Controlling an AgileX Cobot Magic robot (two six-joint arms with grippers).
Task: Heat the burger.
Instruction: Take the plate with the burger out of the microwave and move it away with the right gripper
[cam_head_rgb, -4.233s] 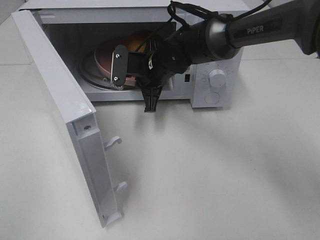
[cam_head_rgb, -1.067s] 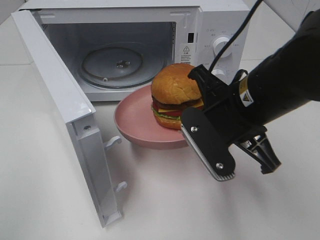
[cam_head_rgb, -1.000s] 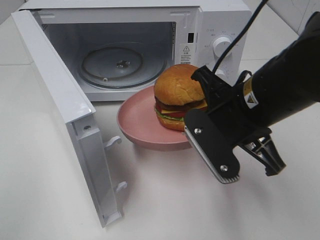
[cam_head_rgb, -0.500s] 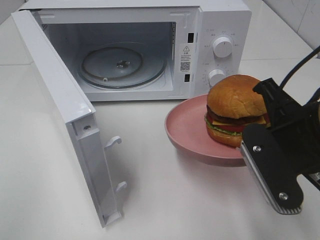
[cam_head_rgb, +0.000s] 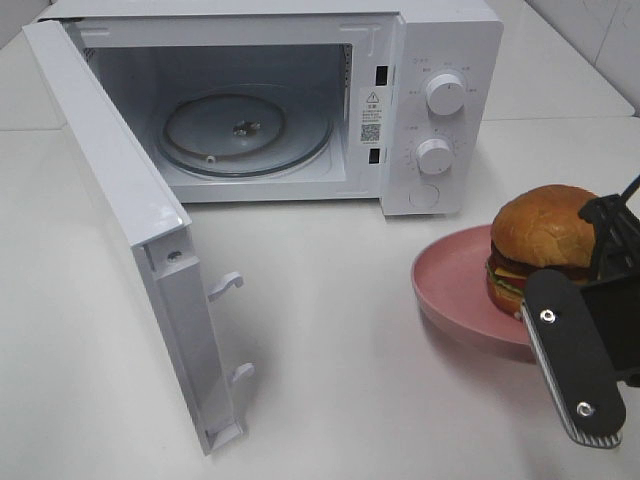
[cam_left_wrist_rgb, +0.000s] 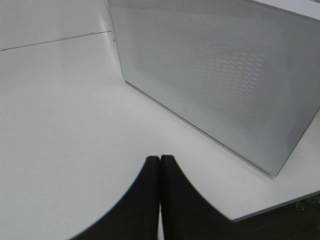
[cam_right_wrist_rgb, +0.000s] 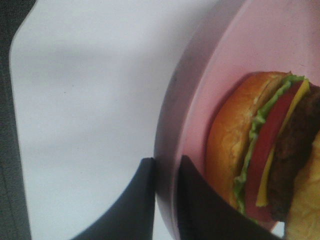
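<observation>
Beside the open microwave (cam_head_rgb: 300, 100), the right end effector (cam_right_wrist_rgb: 165, 200) was clamped on the pink plate (cam_head_rgb: 450, 290) carrying the burger (cam_head_rgb: 540, 245) above the desk (cam_head_rgb: 330, 380); setting the plate down evidently remained.

Bright even overhead light, soft shadows on table (cam_head_rgb: 330, 380); wrist views blurred up close.

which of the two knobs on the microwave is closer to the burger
The lower round white knob on the white microwave's control panel; the upper white knob sits above it, farther from the golden-brown burger on the round pink plate.
</observation>
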